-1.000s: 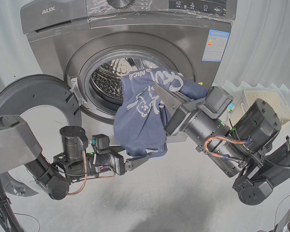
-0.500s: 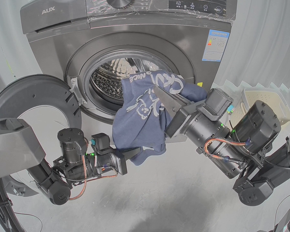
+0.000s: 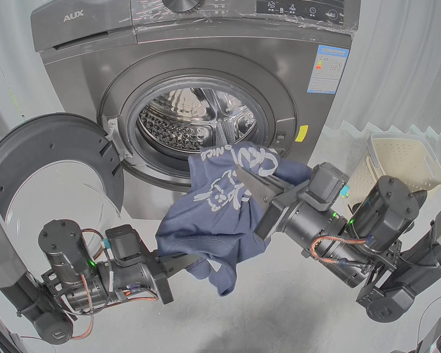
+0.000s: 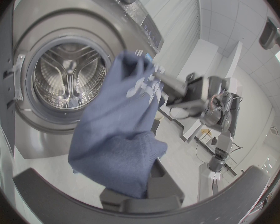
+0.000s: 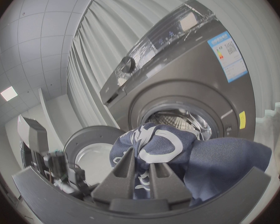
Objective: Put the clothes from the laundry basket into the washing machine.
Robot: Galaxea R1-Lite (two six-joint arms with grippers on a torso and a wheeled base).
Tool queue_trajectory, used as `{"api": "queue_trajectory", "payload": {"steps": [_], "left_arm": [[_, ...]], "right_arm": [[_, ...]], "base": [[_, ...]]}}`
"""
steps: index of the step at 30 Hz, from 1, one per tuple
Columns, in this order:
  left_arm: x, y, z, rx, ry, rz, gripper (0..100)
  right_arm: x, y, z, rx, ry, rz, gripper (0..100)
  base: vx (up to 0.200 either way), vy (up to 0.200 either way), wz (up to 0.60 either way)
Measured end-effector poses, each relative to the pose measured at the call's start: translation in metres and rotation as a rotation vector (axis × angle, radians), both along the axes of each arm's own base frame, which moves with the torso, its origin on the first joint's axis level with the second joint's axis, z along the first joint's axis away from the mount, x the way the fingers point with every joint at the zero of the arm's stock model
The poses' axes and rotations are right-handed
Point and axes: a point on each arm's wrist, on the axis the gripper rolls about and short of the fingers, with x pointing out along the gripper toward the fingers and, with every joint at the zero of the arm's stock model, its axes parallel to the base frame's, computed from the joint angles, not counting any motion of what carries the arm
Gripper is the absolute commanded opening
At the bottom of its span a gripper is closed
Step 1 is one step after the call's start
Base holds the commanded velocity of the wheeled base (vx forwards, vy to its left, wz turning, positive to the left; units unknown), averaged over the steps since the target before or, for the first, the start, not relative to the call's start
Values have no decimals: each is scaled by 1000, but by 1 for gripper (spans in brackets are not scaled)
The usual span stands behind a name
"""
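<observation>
Pale grey floor [image 3: 279, 315], white pleated curtains [image 3: 406, 50] behind, tiled ceiling [image 5: 37, 25] with a bright square light panel [image 5: 8, 93].

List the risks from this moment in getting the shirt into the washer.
1. The right gripper pinches only a bunched fold of the navy shirt, so the cloth may slip out.
2. Most of the shirt hangs below the drum opening, with a loose end dangling lowest. It may snag on the rim or end up hanging outside.
3. The left gripper, at the shirt's lower edge, is near the open door. A sideways swing might strike it.
</observation>
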Motion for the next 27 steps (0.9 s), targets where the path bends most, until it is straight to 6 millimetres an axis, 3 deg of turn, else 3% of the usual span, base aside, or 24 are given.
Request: {"api": "queue_trajectory", "payload": {"steps": [1, 6, 14, 19, 27], "left_arm": [[-4, 1, 4, -8, -13, -3, 0], [-14, 6, 24, -62, -79, -11, 0], [-13, 7, 47, -123, -163, -1, 0], [-5, 7, 54, -141, -189, 29, 0], [6, 9, 56, -150, -200, 105, 0]], "right_arm": [[-1, 0, -4, -12, 10, 3, 100], [-3, 0, -17, -52, 44, 10, 100], [-10, 0, -42, -132, 114, 25, 100], [-15, 4, -61, -184, 156, 44, 100], [-12, 5, -72, -213, 183, 36, 100]], "base": [[0, 0, 0], [0, 0, 0], [0, 0, 0], [0, 0, 0], [0, 0, 0]]}}
